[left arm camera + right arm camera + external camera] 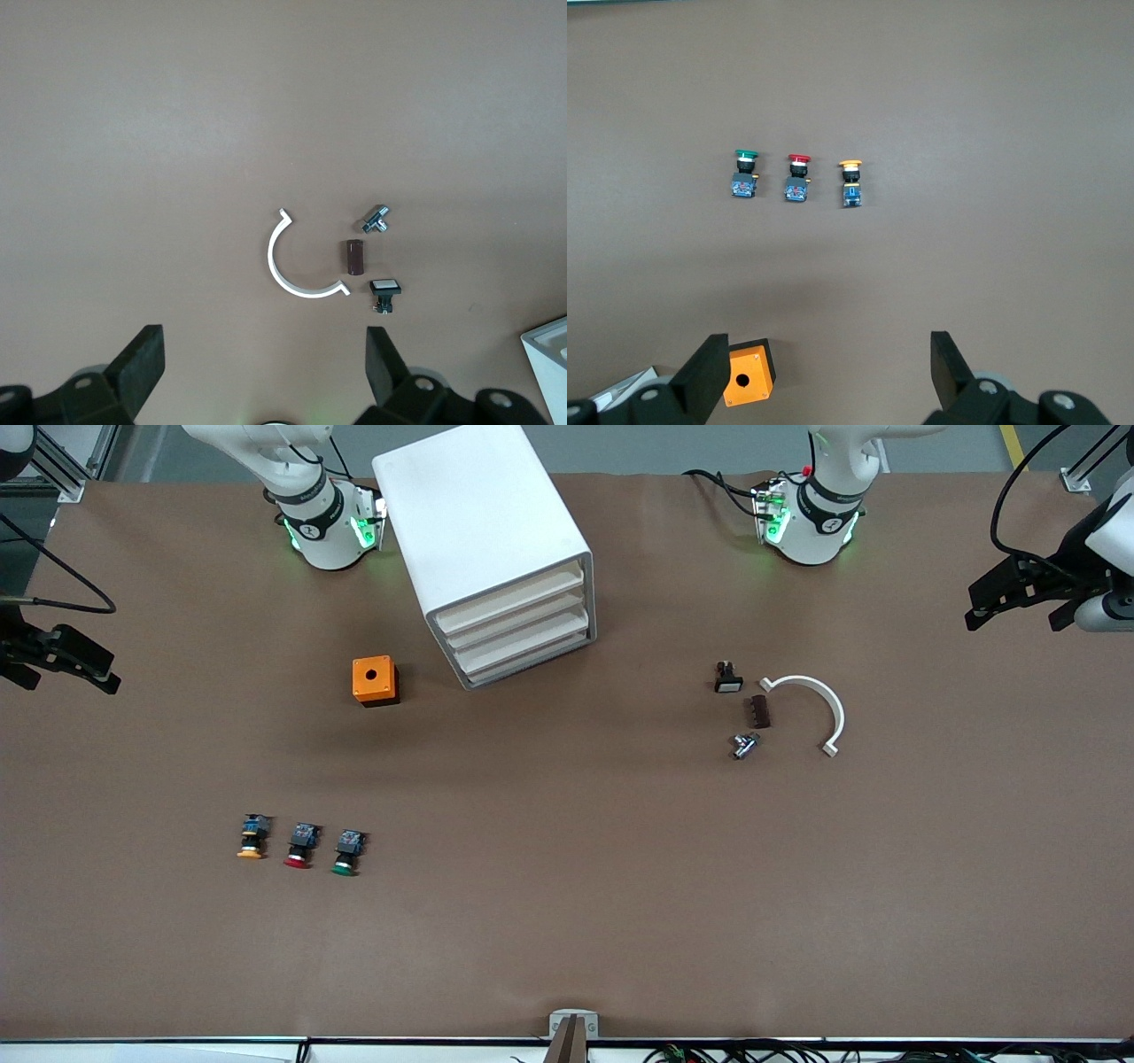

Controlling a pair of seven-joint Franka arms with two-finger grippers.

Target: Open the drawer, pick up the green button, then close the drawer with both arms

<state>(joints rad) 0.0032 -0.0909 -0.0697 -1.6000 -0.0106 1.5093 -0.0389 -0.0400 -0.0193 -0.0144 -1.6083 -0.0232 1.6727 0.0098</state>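
Note:
The white cabinet [483,531] stands between the two arm bases, and its three cream-fronted drawers [523,624] are all shut. The green-capped button [346,852] [745,173] lies on the bare table, nearer the front camera, toward the right arm's end. My right gripper [71,680] [830,372] hangs open and empty over the right arm's end of the table, high above the orange box. My left gripper [1017,622] [266,363] hangs open and empty over the left arm's end, above the small loose parts.
A red-capped button [300,846] and a yellow-capped button [253,838] lie beside the green one. An orange box [375,680] with a round hole sits beside the cabinet. A white half ring [819,708], brown block [760,711], metal fitting [744,745] and black switch [728,677] lie toward the left arm's end.

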